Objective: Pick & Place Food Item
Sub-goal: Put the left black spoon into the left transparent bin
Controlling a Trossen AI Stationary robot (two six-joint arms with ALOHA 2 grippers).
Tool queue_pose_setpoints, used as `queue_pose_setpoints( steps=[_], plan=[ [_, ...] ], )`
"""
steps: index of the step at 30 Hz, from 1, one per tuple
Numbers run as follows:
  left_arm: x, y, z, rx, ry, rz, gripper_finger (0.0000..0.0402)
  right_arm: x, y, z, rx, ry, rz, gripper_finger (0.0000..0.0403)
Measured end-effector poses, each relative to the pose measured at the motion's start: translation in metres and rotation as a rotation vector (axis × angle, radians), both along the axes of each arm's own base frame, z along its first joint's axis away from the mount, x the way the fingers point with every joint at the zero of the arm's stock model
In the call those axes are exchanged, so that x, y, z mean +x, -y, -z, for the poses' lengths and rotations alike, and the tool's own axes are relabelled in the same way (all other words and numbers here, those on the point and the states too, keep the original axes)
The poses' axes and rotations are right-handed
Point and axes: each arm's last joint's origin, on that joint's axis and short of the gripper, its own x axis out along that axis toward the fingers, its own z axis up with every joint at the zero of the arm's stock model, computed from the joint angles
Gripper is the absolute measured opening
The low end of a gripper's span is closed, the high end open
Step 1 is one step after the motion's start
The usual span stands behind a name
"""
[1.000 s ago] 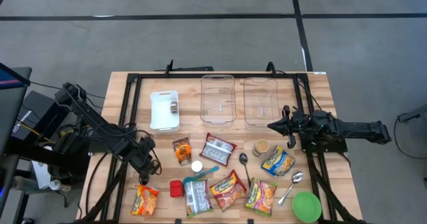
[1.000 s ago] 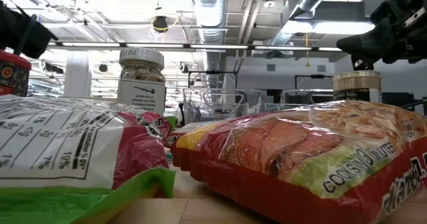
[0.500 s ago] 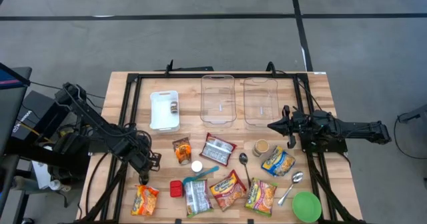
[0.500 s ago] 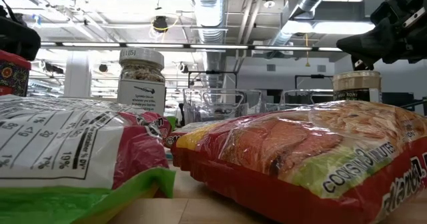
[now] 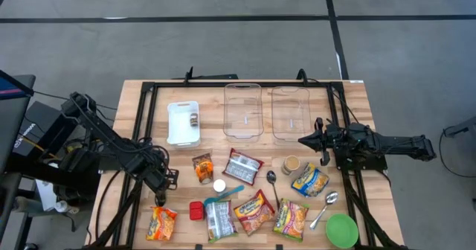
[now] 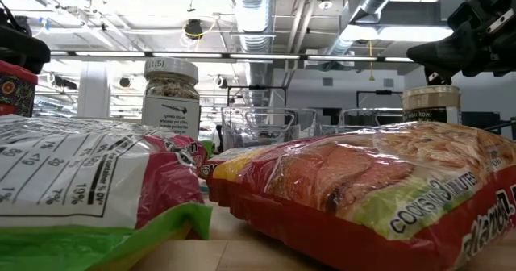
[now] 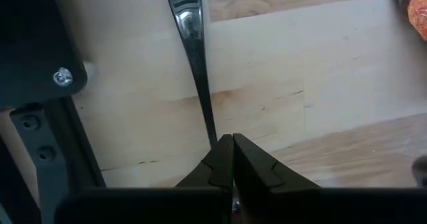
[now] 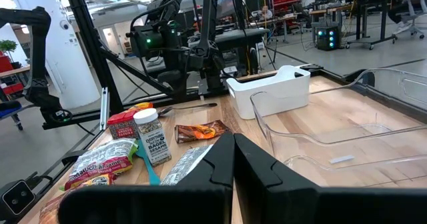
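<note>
Metal spoon (image 7: 193, 57) lying on worktop (image 7: 333, 84); left end effector (image 7: 231, 143) is closed over its thin neck, no food held. Right end effector (image 8: 233, 144), closed empty, is waiting near clear trays (image 5: 243, 110).

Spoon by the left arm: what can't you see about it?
- Left wrist view: the spoon has its handle end cut off by the picture's edge. The shut left gripper hides with its own fingers whether it pinches the handle.
- High view: the left arm covers its handle.
- Low view: big packets block it.
</note>
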Motion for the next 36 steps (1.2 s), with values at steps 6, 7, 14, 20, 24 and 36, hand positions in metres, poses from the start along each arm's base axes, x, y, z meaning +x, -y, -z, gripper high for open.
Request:
queue_pose_setpoints(
  steps=[6,7,14,20,24,36],
  plan=[
    [0.0,0.0,0.0,0.004,-0.001,0.027,0.0034,0.0,0.0,0.0,0.0,0.0,0.0,0.0],
    [0.0,0.0,0.0,0.004,-0.001,0.027,0.0043,0.0,0.0,0.0,0.0,0.0,0.0,0.0],
    [-0.001,-0.001,0.003,0.008,-0.007,0.02,0.0121,0.0,0.0,0.0,0.0,0.0,0.0,0.0],
    [-0.004,-0.002,0.015,-0.022,-0.013,0.019,0.0155,0.0,0.0,0.0,0.0,0.0,0.0,0.0],
    [-0.003,-0.001,0.022,-0.061,0.015,0.02,0.0159,0.0,0.0,0.0,0.0,0.0,0.0,0.0],
    [-0.008,-0.003,0.04,-0.132,-0.01,0.001,0.014,0.0,0.0,0.0,0.0,0.0,0.0,0.0]
  ],
)
